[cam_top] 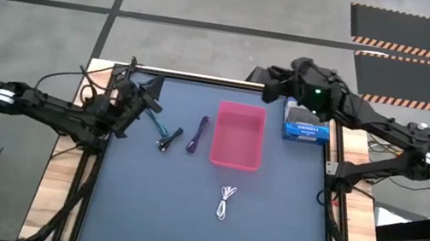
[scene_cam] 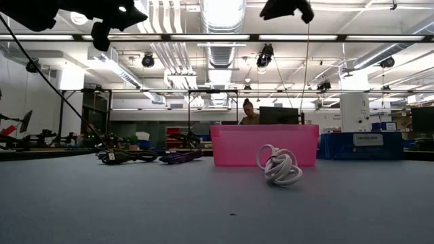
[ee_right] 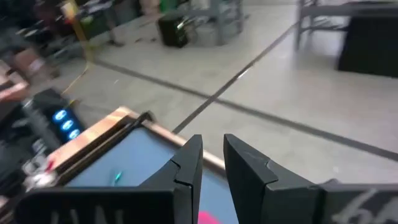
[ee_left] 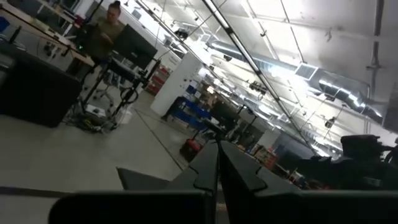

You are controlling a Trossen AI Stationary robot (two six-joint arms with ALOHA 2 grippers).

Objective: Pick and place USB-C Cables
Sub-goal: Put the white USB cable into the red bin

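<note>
Closest to the low camera, the white cable (scene_cam: pixel 279 165) lies coiled on my desk (scene_cam: pixel 203 210), out in front of the pink tray (scene_cam: pixel 264 144). Farther back and off to one side, the black cable (scene_cam: pixel 125 157) and the purple cable (scene_cam: pixel 180 157) lie side by side on the desk. Both my arms show only as dark shapes hanging at the top edge. A person (scene_cam: pixel 248 112) sits far back in the room behind a monitor.

From above, the white cable (cam_top: pixel 225 202) sits alone toward the near edge, well apart from the pink tray (cam_top: pixel 239 135), in which I can see no cable. Left of the tray lies the purple cable (cam_top: pixel 198 134), then the teal cable (cam_top: pixel 159 122) with the black cable (cam_top: pixel 166 141) touching its end. My left pincer (cam_top: pixel 146 97) hovers near the desk's far-left corner, just beside the teal cable. My right pincer (cam_top: pixel 277 82) hangs past the far edge, beside a blue box (cam_top: pixel 306 128).

On my left wrist, my pincer (ee_left: pixel 218 163) has its fingers pressed together on nothing, pointing out across the room.

On my right wrist, my pincer (ee_right: pixel 211 165) is parted by a narrow gap and empty, near the desk's far edge (ee_right: pixel 140 121).
</note>
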